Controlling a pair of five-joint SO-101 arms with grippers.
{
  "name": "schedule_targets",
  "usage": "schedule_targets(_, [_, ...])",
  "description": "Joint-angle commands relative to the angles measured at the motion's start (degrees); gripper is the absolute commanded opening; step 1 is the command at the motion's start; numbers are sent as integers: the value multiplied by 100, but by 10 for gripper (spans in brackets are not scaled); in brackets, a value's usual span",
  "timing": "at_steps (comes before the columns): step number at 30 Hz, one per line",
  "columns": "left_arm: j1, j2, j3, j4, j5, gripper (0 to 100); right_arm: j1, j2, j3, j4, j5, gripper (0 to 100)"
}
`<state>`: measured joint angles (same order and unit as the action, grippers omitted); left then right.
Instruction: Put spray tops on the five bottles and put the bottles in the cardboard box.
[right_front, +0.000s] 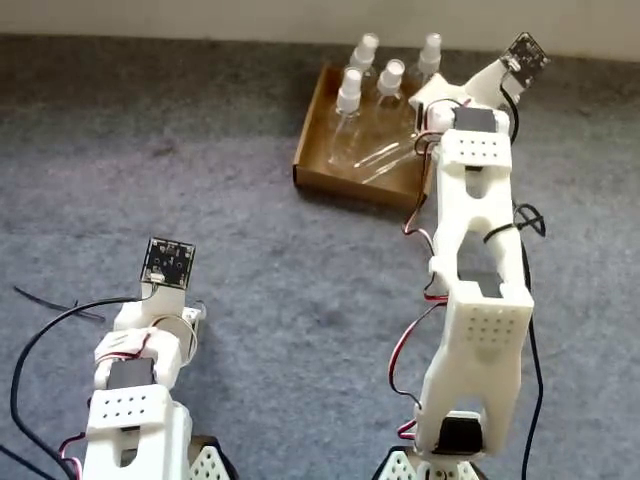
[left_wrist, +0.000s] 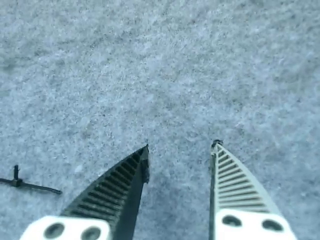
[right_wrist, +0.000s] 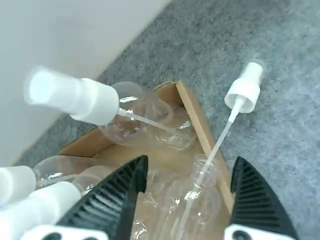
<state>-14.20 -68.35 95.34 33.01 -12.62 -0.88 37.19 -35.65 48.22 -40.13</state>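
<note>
Carpet (right_front: 300, 300) bears a box (right_front: 345, 185) at its far side, four capped bottles (right_front: 349, 115) inside. Right claw (right_wrist: 190, 162) hangs partly open astride a fifth bottle (right_wrist: 200, 195), gripping nothing; a top (right_wrist: 245, 87) leans, tube in its neck. Left claw (left_wrist: 180, 147) gapes, empty.

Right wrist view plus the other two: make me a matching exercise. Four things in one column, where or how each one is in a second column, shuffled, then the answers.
Column one
1. left gripper
2. right gripper
3. unseated white plastic spray top
4. shallow brown cardboard box

Column two
A. holds clear plastic bottles
B. open above bare grey carpet
C. raised, only its thin tube inside an uncapped bottle
D. open over the box

Pairs: 1-B, 2-D, 3-C, 4-A
</note>
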Motion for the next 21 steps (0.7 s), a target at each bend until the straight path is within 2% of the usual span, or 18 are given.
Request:
schedule_targets(1, [-75,-66,31,-79,-35,189,-22,242,-215,-198,26,238])
schedule_targets(14, [-75,-66,31,-79,-35,189,40,549,-593,-180,35,238])
schedule_targets(19, [-75,-66,31,-79,-35,189,40,549,-593,-180,44,132])
schedule_targets(21, [-75,-66,31,-79,-35,189,40,549,-593,-180,44,125])
